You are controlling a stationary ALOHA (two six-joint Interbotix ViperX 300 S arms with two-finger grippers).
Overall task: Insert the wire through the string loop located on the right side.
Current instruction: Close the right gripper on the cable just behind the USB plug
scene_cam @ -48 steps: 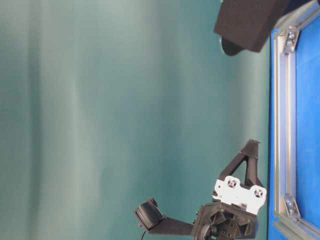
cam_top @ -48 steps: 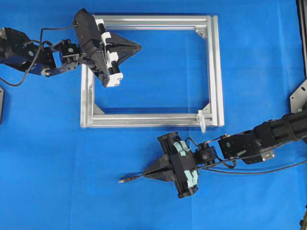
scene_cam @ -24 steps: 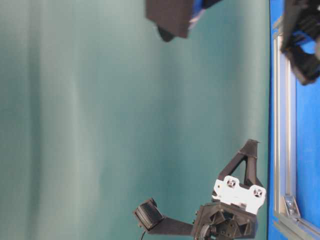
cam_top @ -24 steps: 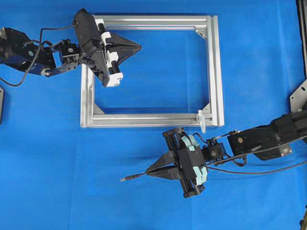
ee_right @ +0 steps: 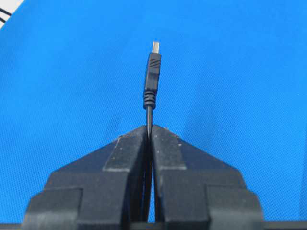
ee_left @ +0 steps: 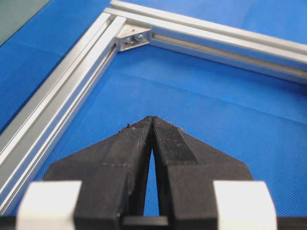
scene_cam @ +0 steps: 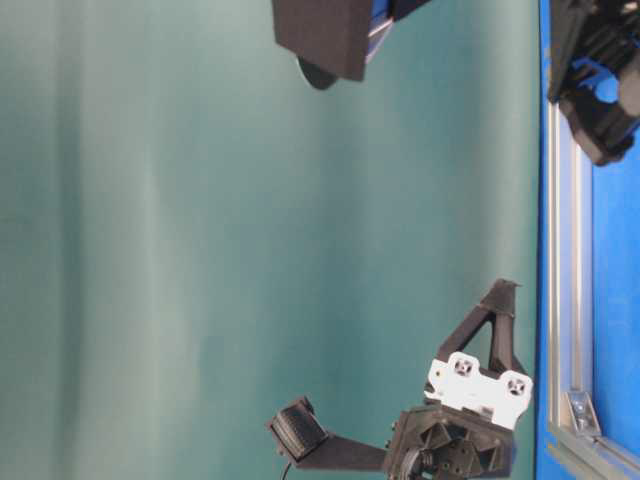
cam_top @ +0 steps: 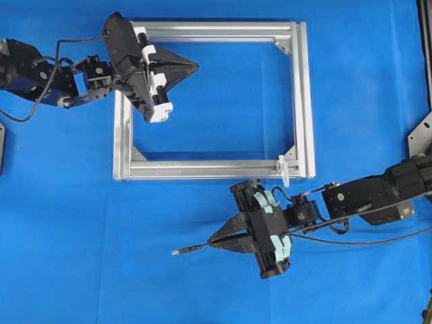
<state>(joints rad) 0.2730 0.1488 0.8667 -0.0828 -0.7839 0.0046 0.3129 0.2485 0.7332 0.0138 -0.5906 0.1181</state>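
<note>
Shifted toward the frame's lower right corner: right gripper, clamped on the wire just behind its plug, near the string loop. Thin, light and limp, best pinched close to the stiff plug. Left gripper shut on nothing inside the upper left corner.

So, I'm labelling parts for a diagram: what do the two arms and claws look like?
Both arms are black, with thin black cables along them. Each claw has black, wedge-shaped fingers. The left claw carries white blocks, the right claw pale teal ones.

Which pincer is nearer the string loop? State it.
Right. The right pincer sits just below-left of the string loop, outside the frame, holding the wire. The left pincer hovers far off, near the frame's opposite corner.
</note>
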